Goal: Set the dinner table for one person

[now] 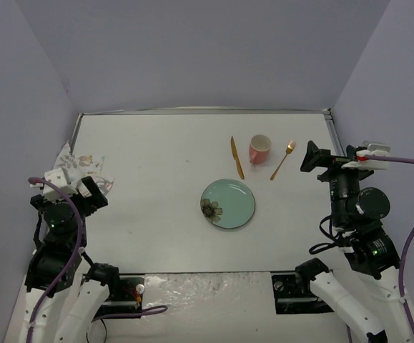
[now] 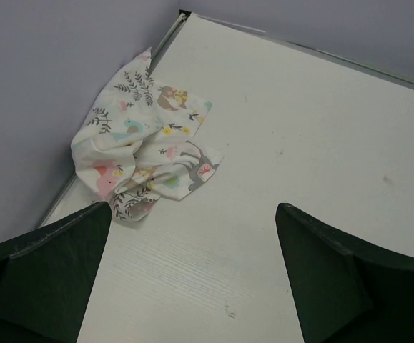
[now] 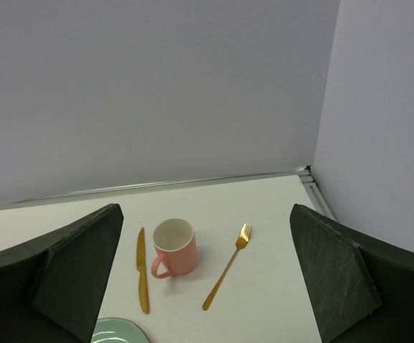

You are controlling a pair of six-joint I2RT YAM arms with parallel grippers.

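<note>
The white dinner table [image 1: 164, 221] fills the top view. On it lie a pale green plate [image 1: 228, 203] with a flower print, a gold knife [image 1: 237, 157], an upright pink mug [image 1: 259, 148] and a gold fork [image 1: 282, 159]. A crumpled animal-and-leaf placemat [image 1: 85, 168] lies at the far left edge. My left gripper [image 1: 85, 191] is open and empty, just short of the placemat [image 2: 146, 143]. My right gripper [image 1: 314, 158] is open and empty, right of the fork [image 3: 228, 266], facing the mug [image 3: 173, 247] and knife [image 3: 142, 269].
Grey-blue walls close in the table on three sides, with a metal rail [image 1: 199, 111] along the far edge. A plate rim [image 3: 119, 331] shows at the bottom of the right wrist view. Cables and arm bases sit at the near edge [image 1: 207, 289].
</note>
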